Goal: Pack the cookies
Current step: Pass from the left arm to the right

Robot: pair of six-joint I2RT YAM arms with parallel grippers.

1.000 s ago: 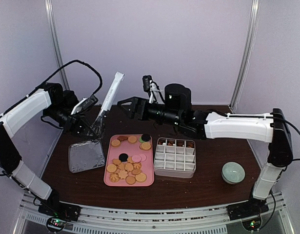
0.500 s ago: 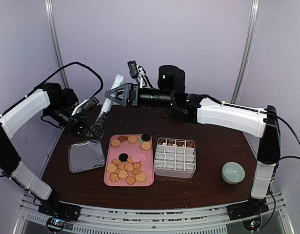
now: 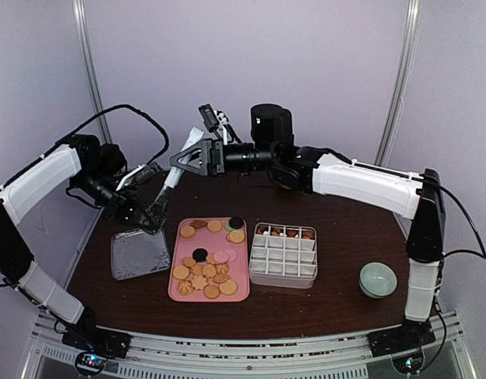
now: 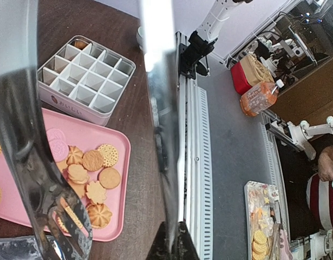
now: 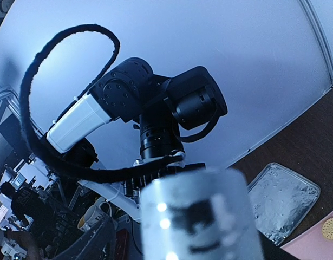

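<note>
**Over the tabletop's (image 3: 337,237) left side: metal tongs (image 3: 171,177) met by both arms**

Left gripper (image 3: 148,212) clamps the metal tongs at a silver tray's (image 3: 138,254) far edge. The right gripper's (image 3: 179,159) jaws stand spread at their upper end. Cookies (image 3: 207,272) fill the central pink tray (image 3: 209,300); a few occupy the divided box's (image 3: 283,280) far row.

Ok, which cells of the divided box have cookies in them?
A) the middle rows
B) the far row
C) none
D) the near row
B: the cookies in the box lie only along its far row, and the cells nearer the arms are bare white.
</note>
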